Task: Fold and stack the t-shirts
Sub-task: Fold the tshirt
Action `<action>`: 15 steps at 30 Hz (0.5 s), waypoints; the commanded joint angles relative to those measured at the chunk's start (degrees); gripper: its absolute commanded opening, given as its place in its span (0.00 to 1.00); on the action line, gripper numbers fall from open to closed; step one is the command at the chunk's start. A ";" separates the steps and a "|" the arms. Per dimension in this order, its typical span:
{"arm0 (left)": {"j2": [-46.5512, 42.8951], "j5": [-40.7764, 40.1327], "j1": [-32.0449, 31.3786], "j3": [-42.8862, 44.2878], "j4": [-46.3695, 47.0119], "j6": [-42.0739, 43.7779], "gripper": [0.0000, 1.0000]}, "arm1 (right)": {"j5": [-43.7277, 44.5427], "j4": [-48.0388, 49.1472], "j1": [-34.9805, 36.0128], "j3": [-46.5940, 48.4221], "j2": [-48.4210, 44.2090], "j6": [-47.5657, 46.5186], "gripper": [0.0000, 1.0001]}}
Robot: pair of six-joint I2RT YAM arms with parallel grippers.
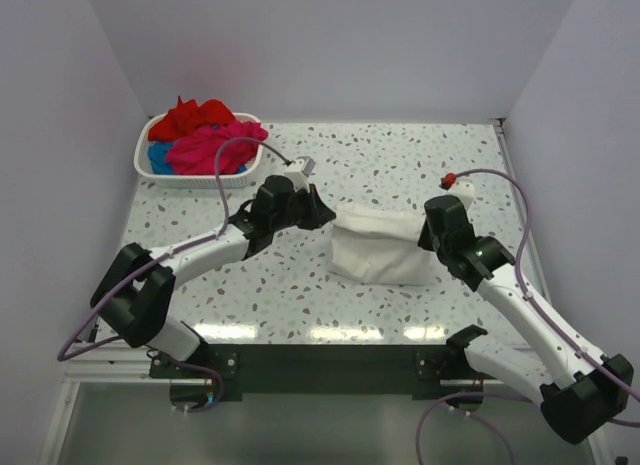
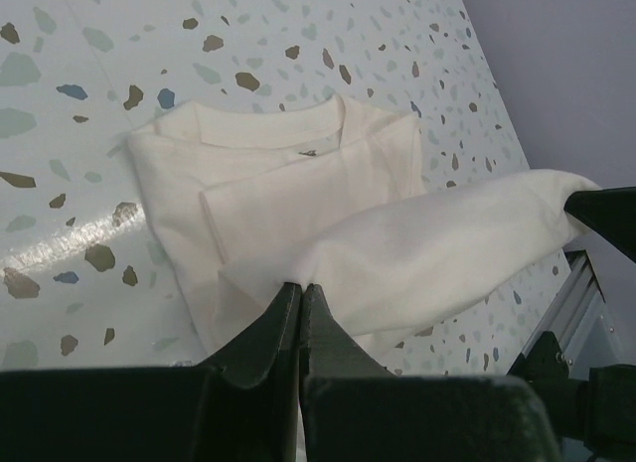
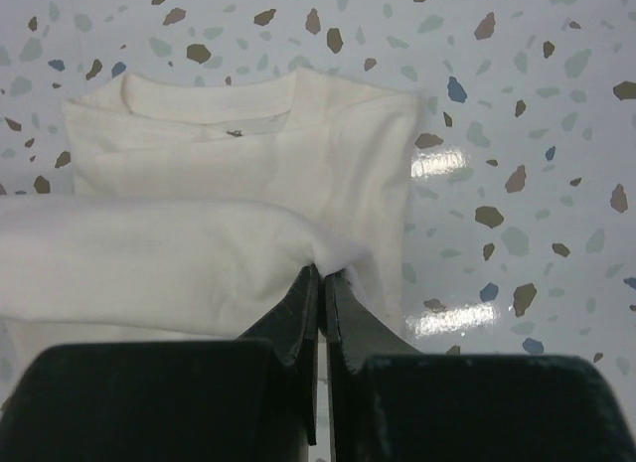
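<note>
Just right of the middle of the top view, on the speckled table [image 1: 400, 160], lies the white t-shirt [image 1: 378, 247], a compact folded shape stretched between the two arms. The left gripper [image 1: 320, 213] meets the cloth at its left edge, and the right gripper [image 1: 428, 233] meets it at its right edge.

Low in the left wrist view, the left gripper's dark fingers [image 2: 273, 328] are pressed together with only a hairline between them. They pinch an edge of the white cloth at their tips. From that pinch a raised fold of the shirt runs toward the right edge of the frame, where it ends at a dark finger of the other gripper. Beyond the fold, in the upper middle of the frame, the rest of the shirt lies flat on the table. Its neckband [image 2: 268, 124] points toward the top, and a folded-in layer lies over the body.

Low in the right wrist view, the right gripper's fingers [image 3: 298, 313] are likewise closed tight on the cloth, with a small pucker of fabric caught at their tips. The raised fold leaves toward the left edge of that frame, and the flat part with the neckband sits above it.

At the upper left of the top view, well apart from the white shirt, a white slatted basket [image 1: 195, 178] holds a heap. A red t-shirt [image 1: 195, 115] lies at the back. A magenta-pink t-shirt [image 1: 212, 150] lies in front, reaching the right rim. A blue t-shirt [image 1: 158, 158] shows at the left beneath them.
</note>
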 commanded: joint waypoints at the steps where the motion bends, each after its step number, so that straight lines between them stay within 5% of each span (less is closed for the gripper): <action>1: 2.46 1.47 0.87 4.49 4.03 2.45 0.00 | -4.25 6.23 -3.28 -0.57 1.98 -3.53 0.00; 15: 17.22 3.67 4.38 14.42 2.45 4.38 0.00 | -11.55 15.89 -12.77 -0.57 13.58 -6.08 0.00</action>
